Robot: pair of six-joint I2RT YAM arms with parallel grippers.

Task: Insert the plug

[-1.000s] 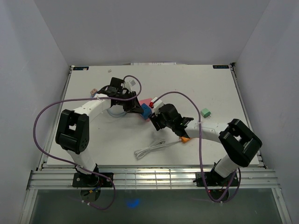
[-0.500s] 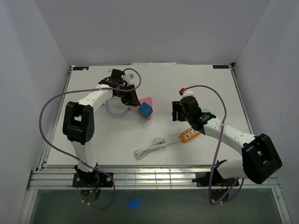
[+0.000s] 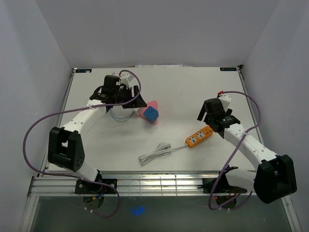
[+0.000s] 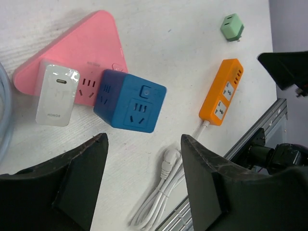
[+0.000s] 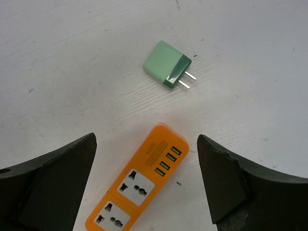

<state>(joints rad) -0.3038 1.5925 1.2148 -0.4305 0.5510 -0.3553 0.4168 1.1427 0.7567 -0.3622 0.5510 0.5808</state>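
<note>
Right wrist view: the green plug [image 5: 167,65] lies flat on the worktop [image 5: 250,57], just past the end of the orange power strip [image 5: 144,185] but not touching it, its prongs clear. My right end effector [image 5: 145,139] hangs over both with its fingers spread wide and nothing between them. I read this as lined up for a descent onto the plug body. The strip's sockets face up, so I expect insertion from above.

Left wrist view: the left end effector [image 4: 144,139] is also wide open and empty. It hovers above the blue cube socket [image 4: 130,101], which sits against the pink triangular socket [image 4: 82,53]. A white charger [image 4: 57,92] sits on the pink one. The strip's cord runs to a bundled white cable [image 4: 159,197]. My guess is the left arm is still rising away from the sockets. The plug is not yet grasped.
</note>
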